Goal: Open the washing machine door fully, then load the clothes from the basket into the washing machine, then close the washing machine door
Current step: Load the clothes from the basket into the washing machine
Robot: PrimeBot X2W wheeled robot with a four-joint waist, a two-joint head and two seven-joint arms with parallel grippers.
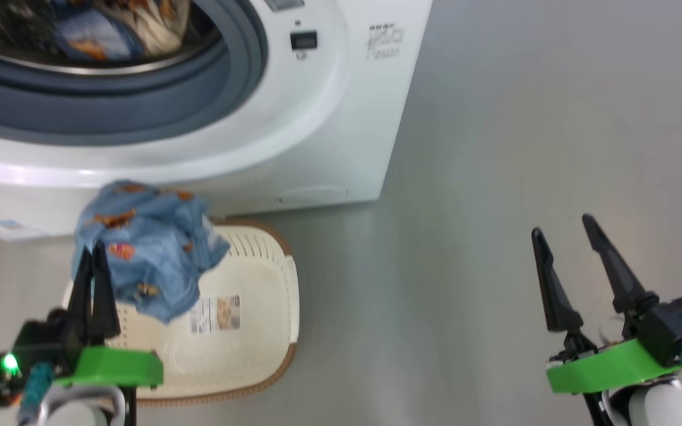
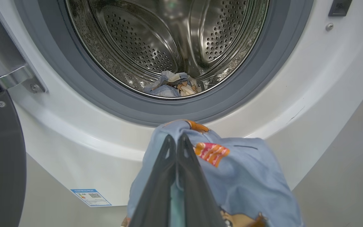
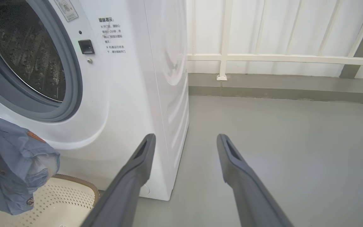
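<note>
the left gripper [image 1: 93, 257] pinches the blue garment [image 1: 151, 248] by a bunched fold; it looks soft, light and floppy (may drag on the seal [image 1: 110, 118]). right gripper [image 1: 561, 226] spread, empty.

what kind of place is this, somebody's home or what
Most likely a laundry corner, perhaps a balcony or utility space: a white front-loading washing machine stands on a plain grey floor, a perforated basket sits before it, and a white railing with pale panels runs behind.

The washing machine [image 3: 131, 94] front bears Chinese print [image 3: 112, 36] headed 温馨提示; its blue sticker [image 2: 90, 197] is illegible.
</note>
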